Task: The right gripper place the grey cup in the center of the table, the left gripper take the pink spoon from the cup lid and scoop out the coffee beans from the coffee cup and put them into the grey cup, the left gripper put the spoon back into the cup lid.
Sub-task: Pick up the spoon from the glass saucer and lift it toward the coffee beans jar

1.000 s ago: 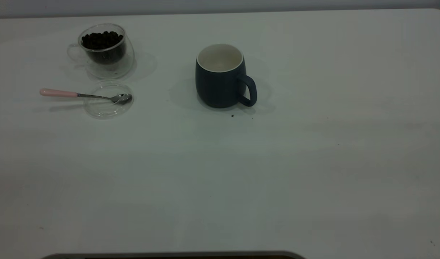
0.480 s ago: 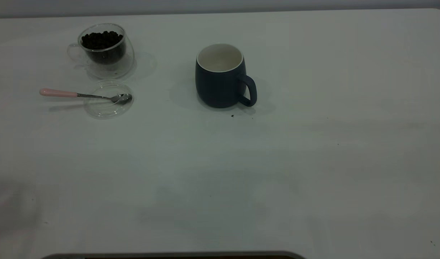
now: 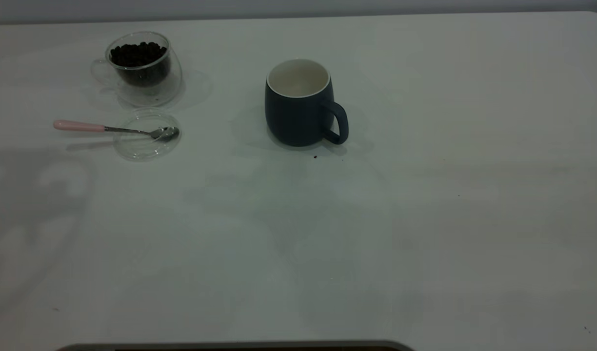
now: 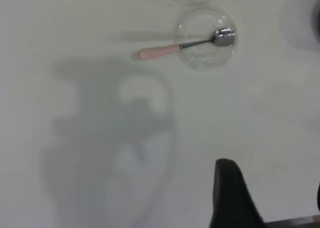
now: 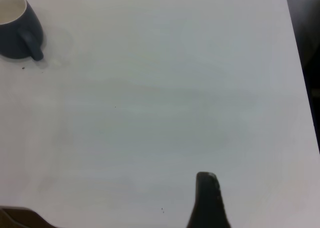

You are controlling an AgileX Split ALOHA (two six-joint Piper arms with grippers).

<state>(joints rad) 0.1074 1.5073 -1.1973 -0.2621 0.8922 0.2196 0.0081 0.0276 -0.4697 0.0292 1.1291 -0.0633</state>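
Observation:
The grey cup [image 3: 298, 105] stands upright near the table's middle, its handle toward the front right; it also shows in the right wrist view [image 5: 17, 30]. The coffee cup [image 3: 141, 68], full of coffee beans [image 3: 137, 53], stands at the far left. In front of it the pink spoon [image 3: 81, 126] lies with its bowl in the cup lid [image 3: 147, 144] and its handle raised above the table. My left gripper [image 4: 272, 180] is open and empty, above bare table, short of the spoon [image 4: 162, 51] and the lid [image 4: 206, 57]. My right gripper [image 5: 265, 188] is open and empty, far from the cup.
The white table [image 3: 425, 219] carries a few dark specks near the grey cup. Its right edge [image 5: 300, 87] shows in the right wrist view. Neither arm shows in the exterior view; a broad arm shadow lies on the table's left front.
The shadow at the table's left has grown and spread toward the spoon. The cups, the lid and the spoon have not moved.

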